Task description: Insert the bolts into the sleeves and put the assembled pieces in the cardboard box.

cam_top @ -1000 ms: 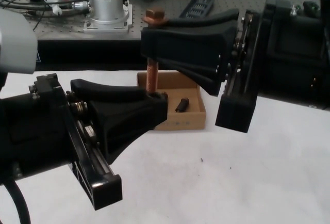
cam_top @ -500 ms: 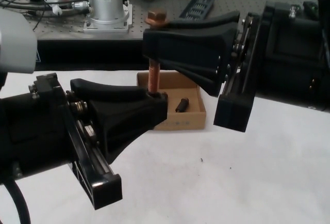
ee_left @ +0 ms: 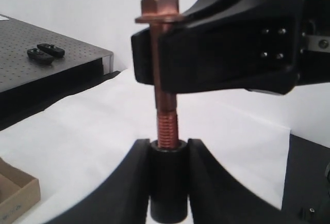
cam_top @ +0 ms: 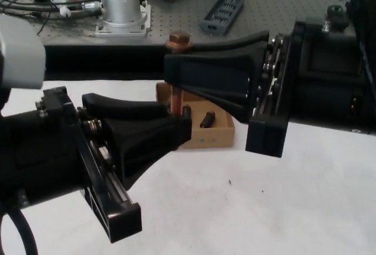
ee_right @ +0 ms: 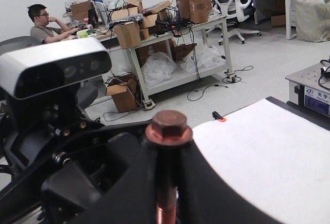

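Fingers (ee_left: 135,182) of the left gripper (cam_top: 182,128) are closed on a black sleeve (ee_left: 167,188) and hold it upright. The threaded end of the copper bolt (ee_left: 166,97) sits in the mouth of the sleeve. The right gripper (ee_left: 153,53) clamps the bolt just under its head. The cardboard box (cam_top: 208,138) stands at 12 o'clock on the white bench (cam_top: 264,196), with a dark piece (cam_top: 207,119) inside.

Bright, even room light washes the white bench cover (cam_top: 282,202), leaving only faint, soft shadows.
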